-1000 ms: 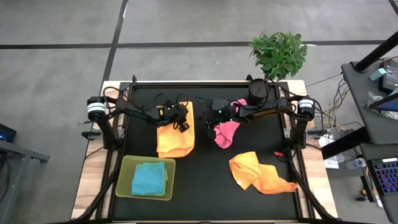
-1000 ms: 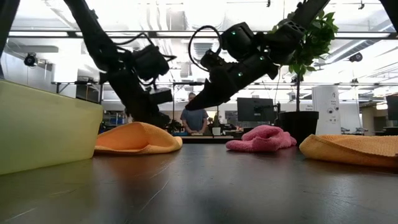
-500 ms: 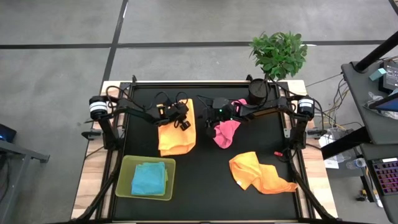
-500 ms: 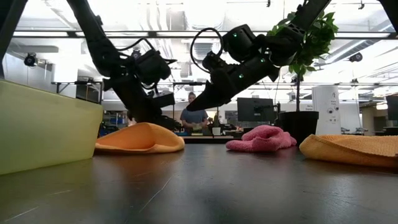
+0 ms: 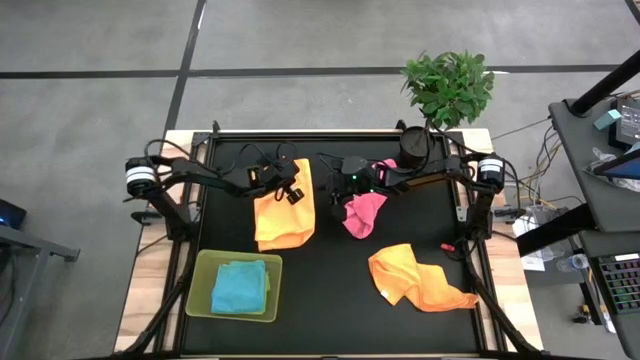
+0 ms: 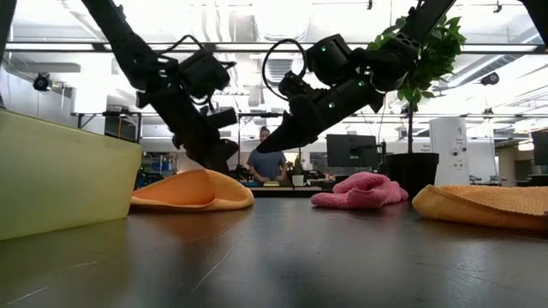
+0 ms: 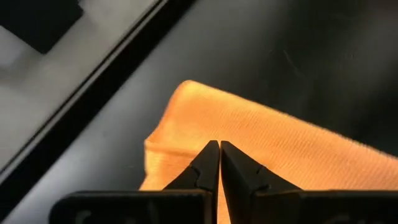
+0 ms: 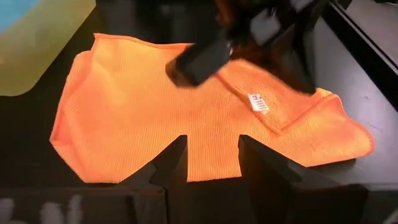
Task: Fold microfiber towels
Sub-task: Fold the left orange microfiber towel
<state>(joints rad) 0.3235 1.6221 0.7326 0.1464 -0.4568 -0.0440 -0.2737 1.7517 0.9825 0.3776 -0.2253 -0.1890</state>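
Left gripper [image 5: 293, 194], spread a second ago, now is shut on nothing, just above orange towel [image 5: 282, 212] at table's far left: fold can't start yet. Right gripper [image 5: 337, 199] hovers alongside, jaws part-spread, empty.

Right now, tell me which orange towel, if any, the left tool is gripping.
None; the left tool is above the flat orange towel at the table's left, beside the green tray. The left tool is shut but empty; the crumpled orange towel at right lies untouched.
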